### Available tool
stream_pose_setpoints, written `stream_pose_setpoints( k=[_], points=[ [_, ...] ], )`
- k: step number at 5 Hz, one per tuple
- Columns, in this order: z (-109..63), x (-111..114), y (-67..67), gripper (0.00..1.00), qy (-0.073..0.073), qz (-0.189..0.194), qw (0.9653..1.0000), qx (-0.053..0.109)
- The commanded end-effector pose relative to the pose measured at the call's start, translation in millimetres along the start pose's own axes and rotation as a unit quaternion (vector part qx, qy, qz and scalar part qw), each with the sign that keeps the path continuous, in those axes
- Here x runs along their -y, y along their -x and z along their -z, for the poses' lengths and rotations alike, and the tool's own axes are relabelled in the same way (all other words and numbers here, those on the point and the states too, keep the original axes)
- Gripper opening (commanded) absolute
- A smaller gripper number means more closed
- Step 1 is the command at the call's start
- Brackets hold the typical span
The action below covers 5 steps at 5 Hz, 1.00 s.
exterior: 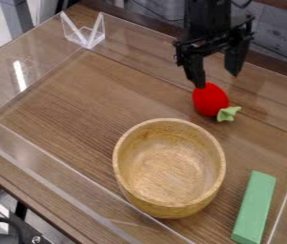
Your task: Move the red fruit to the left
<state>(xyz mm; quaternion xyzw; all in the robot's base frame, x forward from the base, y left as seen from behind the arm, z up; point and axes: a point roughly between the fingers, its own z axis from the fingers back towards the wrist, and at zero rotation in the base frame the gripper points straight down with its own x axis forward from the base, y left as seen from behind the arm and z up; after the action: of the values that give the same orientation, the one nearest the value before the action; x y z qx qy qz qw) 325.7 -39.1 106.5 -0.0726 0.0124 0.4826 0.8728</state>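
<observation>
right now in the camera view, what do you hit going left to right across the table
clear stand → bowl → green block; the fruit and open gripper overlap the bowl's span, so they are left out

Red fruit (210, 98), green block (254, 207), black pincer (214, 65)

Bench (70, 105) carries three items inside the clear-walled tray (18, 71). Wooden bowl (170, 165) sits at centre-front. Red fruit (211, 99) lies at 1 o'clock from the bowl, near but apart, its stem toward 4 o'clock. Block (254, 207) lies at 4 o'clock from the bowl, just beside it. Gripper (215, 68) hangs directly behind the fruit, fingers (189, 67) straddling its far side.
</observation>
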Motion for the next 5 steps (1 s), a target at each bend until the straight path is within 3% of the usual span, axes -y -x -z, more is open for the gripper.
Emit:
stream_pose_setpoints(
  k=[1,3,4,5],
  points=[
    [3.8,1,0.4,1.00,0.007,0.004,0.9998,0.017],
    [28.2,0,1.4,1.00,-0.004,0.002,0.9996,0.028],
    [32.3,0,0.9,0.00,-0.006,0.001,0.9995,0.030],
    [13.0,1,1.5,0.00,0.006,0.003,0.9999,0.014]
  ],
)
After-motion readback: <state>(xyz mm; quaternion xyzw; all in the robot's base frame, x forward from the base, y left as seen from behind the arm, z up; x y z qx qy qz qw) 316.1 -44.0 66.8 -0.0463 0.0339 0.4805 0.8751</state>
